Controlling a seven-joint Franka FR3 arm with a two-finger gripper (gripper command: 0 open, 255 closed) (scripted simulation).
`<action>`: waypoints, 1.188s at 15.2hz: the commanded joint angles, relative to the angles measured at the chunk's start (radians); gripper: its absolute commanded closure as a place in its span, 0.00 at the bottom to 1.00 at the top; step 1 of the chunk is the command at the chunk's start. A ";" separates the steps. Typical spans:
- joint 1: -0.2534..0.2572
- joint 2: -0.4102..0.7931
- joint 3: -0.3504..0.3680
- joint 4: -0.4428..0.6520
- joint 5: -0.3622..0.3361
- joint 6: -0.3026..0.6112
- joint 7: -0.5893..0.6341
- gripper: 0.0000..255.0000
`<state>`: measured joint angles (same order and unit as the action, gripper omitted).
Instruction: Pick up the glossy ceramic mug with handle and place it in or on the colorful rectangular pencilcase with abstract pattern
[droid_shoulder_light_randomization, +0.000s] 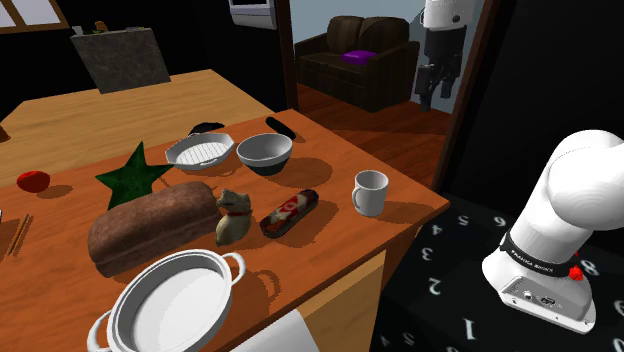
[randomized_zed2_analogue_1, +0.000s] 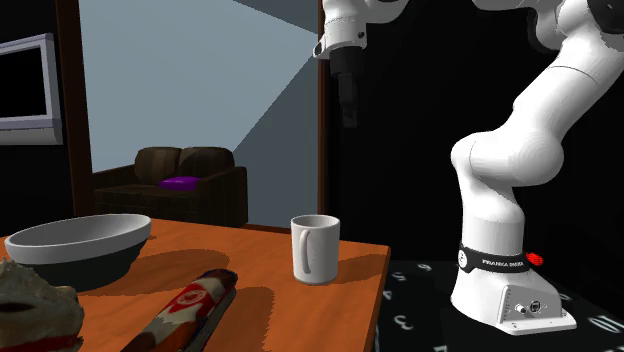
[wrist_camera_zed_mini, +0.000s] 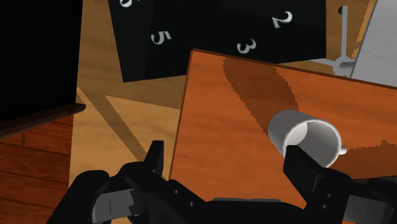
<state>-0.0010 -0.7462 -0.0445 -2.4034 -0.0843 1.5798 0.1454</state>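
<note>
Claw (wrist_camera_zed_mini: 226, 154) spread apart, white mug (wrist_camera_zed_mini: 287, 125) partly hidden behind it

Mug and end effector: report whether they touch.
Apart. The second exterior view shows the end effector hanging high above the mug, with a clear gap between.

- The mug (droid_shoulder_light_randomization: 369, 192) stands on the table (droid_shoulder_light_randomization: 200, 100), near its edge at the shoulder view's right.
- The pencil case (droid_shoulder_light_randomization: 289, 213) lies left of it.
- A figurine (droid_shoulder_light_randomization: 232, 216) sits between the pencil case and a loaf (droid_shoulder_light_randomization: 150, 238).
- A bowl (droid_shoulder_light_randomization: 264, 152) stands behind the pencil case, with a dish (droid_shoulder_light_randomization: 200, 151) to its left.
</note>
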 joint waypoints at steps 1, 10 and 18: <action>0.000 0.000 0.000 0.000 0.000 0.000 0.000 0.00; 0.058 0.079 0.051 -0.211 0.091 0.343 0.075 0.00; 0.114 0.253 0.098 -0.302 0.166 0.655 0.119 0.00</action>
<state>0.1099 -0.5105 0.0514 -2.6946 0.0759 2.2019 0.2629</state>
